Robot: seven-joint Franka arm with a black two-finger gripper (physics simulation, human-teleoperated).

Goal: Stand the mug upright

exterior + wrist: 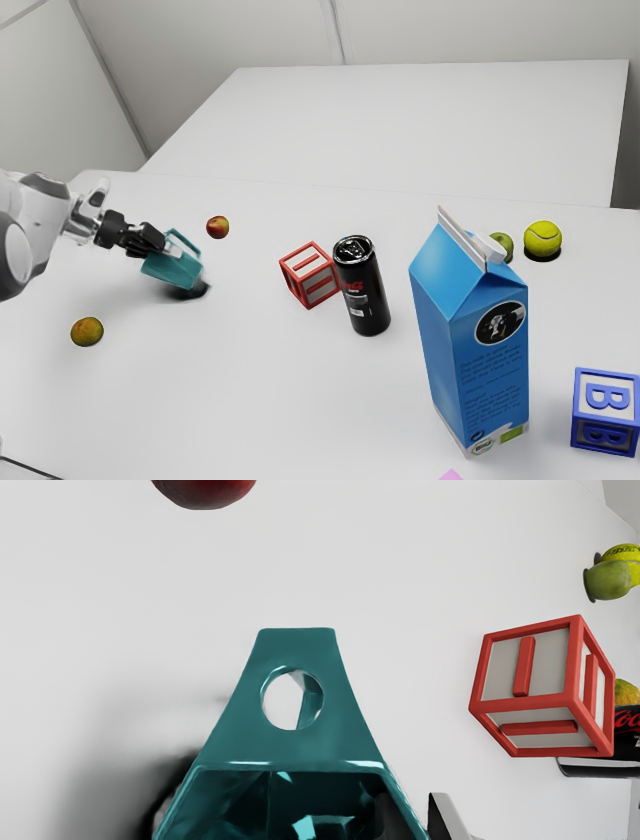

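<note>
The black gripper is at the exterior view's left, at the upper end of the teal mug. The mug is tilted, its handle on the upper side and its lower end close to a dark shadow on the table. In the wrist view, the mug shows its open mouth and the handle with a round hole. The gripper has one finger inside the mouth and the other outside, shut on the side wall between them. Whether the mug's base touches the table is unclear.
A red-and-white block and a black can stand mid-table. A red fruit lies behind the mug, an orange-green fruit in front. Farther off are a blue carton, blue block and tennis ball.
</note>
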